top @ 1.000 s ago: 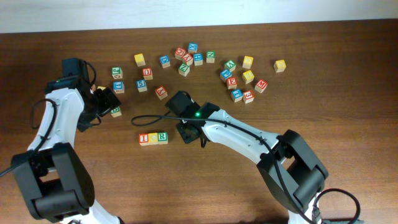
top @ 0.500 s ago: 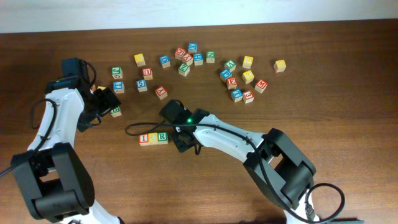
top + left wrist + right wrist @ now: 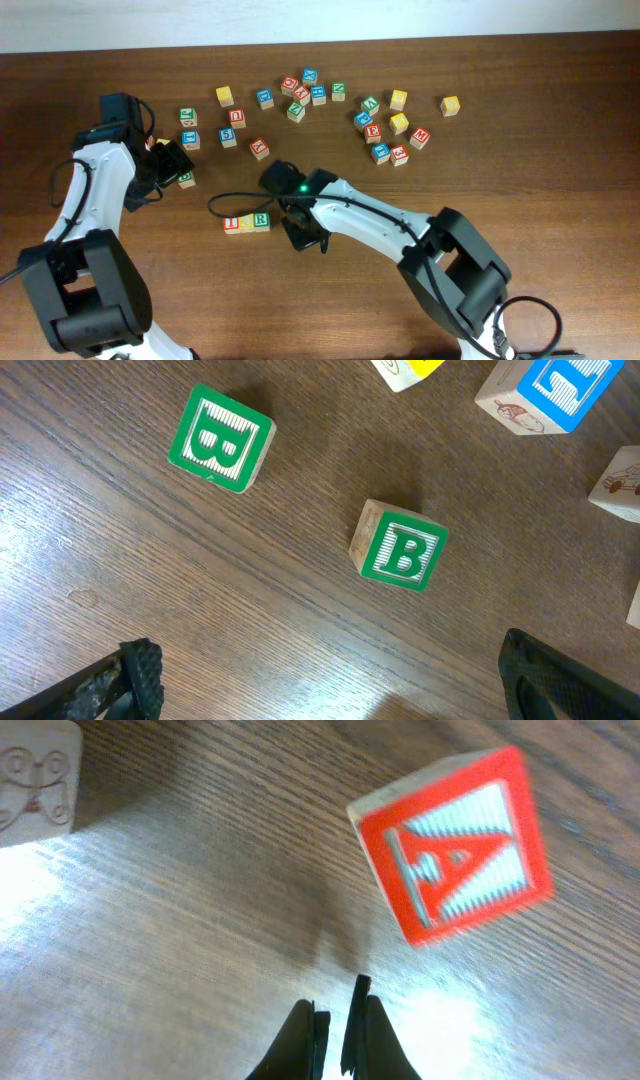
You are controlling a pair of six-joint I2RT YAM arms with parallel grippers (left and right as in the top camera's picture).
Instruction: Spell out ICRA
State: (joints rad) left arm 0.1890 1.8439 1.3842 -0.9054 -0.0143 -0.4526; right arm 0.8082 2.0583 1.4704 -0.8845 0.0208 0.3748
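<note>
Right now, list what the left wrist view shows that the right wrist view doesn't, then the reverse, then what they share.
Only left wrist: an upper-left green B cube, a central green B cube, a blue-lettered cube, and the left end effector wide open. Only right wrist: the red A cube, a pale cube with a line drawing, and the right end effector shut, apart from the A. Both: the dark wooden table, nothing gripped.

i cube (image 3: 231,223), c cube (image 3: 246,222) and r cube (image 3: 261,220) touch in a row; other cubes (image 3: 237,117) lie behind.
</note>
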